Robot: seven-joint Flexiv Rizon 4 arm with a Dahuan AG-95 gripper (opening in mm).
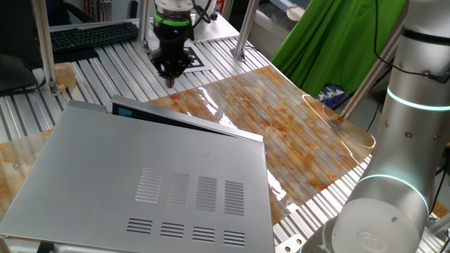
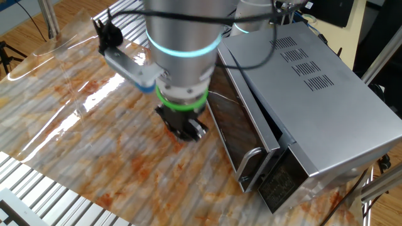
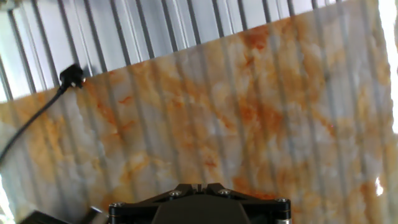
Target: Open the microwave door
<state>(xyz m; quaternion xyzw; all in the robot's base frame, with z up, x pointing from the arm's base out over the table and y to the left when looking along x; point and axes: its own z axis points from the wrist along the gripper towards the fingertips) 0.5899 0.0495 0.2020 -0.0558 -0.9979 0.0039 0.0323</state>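
The microwave (image 1: 140, 176) is a big silver-grey box with vent slits on its top panel; it also shows in the other fixed view (image 2: 314, 81). Its door (image 2: 237, 129) is a dark glass panel with a metal handle (image 2: 249, 164). It stands slightly ajar, with a gap at the handle end. From the first fixed view the door (image 1: 179, 118) is a black strip with a teal patch. My gripper (image 1: 169, 76) hangs in front of the door, fingers pointing down and closed on nothing. It is just left of the door (image 2: 186, 130). The hand view shows only its base (image 3: 193, 185) over the table.
An orange marbled sheet (image 1: 295, 133) covers the slatted metal table (image 1: 225, 49). A keyboard (image 1: 91, 35) lies at the back, green cloth (image 1: 337, 42) at the right, a white robot arm body (image 1: 394, 183) at the near right. A black cable plug (image 3: 71, 76) lies on the slats.
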